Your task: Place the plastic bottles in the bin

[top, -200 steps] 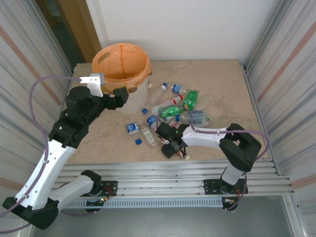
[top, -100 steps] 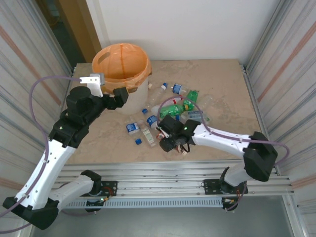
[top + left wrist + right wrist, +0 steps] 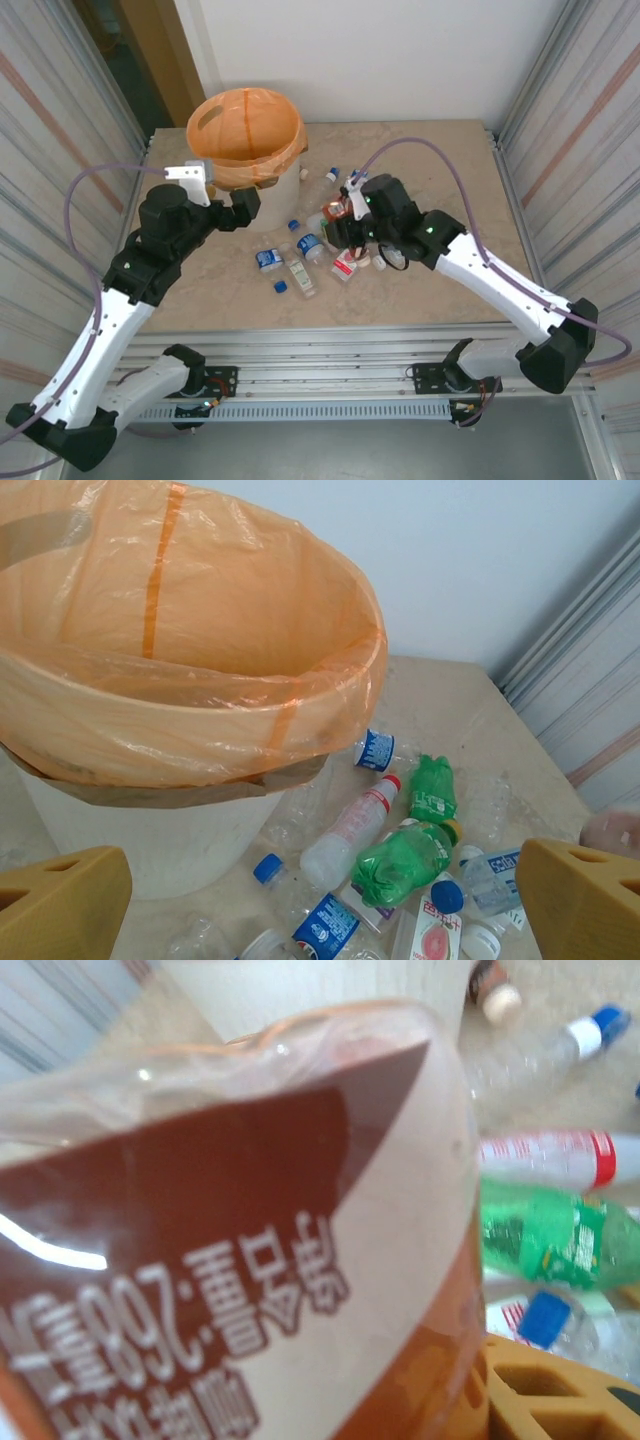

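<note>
1. Locate the remaining plastic bottles (image 3: 300, 272) lying loose on the tabletop (image 3: 450, 290) between the two arms. Count them as not yet binned.
2. Note the right hand (image 3: 343, 222) clamped on a copper-brown bottle (image 3: 250, 1260), apparently held clear of the tabletop above the pile. In the right wrist view, see its brown-and-white label close against the lens, with one yellow finger (image 3: 545, 1385) below it.
3. Note the left hand (image 3: 243, 203) spread wide and holding nothing, just beside the near wall of the bin (image 3: 288, 182).
4. Find the bin at the far left of the tabletop with its orange liner (image 3: 200, 620) open upward, apart from the gripped bottle.
5. Treat the step in hand as transport of the gripped bottle. For the next move, carry it left and up to the left hand beside the bin, let that hand grip it, then release.
</note>
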### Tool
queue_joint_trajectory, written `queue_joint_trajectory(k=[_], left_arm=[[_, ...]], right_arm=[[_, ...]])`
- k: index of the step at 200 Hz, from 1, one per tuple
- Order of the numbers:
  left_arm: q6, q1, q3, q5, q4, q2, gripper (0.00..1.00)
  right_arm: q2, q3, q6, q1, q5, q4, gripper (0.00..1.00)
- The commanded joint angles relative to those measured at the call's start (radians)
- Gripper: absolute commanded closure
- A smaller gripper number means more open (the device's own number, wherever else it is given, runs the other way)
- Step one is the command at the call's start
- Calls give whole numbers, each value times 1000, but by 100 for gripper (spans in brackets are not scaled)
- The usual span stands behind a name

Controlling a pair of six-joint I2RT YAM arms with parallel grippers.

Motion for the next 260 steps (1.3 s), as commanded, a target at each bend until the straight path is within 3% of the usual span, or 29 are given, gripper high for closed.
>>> queue_joint_trajectory(k=[1,57,114,177,220,260], left_arm=[[-5,-5,-30,48,15,-31,1],[2,-27,-127,311,162,-20,5],[33,-244,-196,274,448,128,11],[39,-279,-133,300,571,288,18],[27,-278,-121,236,584,320,30],[4,-277,-115,182,589,314,60]], right_arm=[[1,58,86,-59,-112,97,73],[87,179,176,-136,-231,209,75],[152,188,318,-145,-321,360,75],[197,218,377,-115,-359,421,75],[202,216,375,-82,-363,443,75],[207,221,370,-72,-358,415,75]])
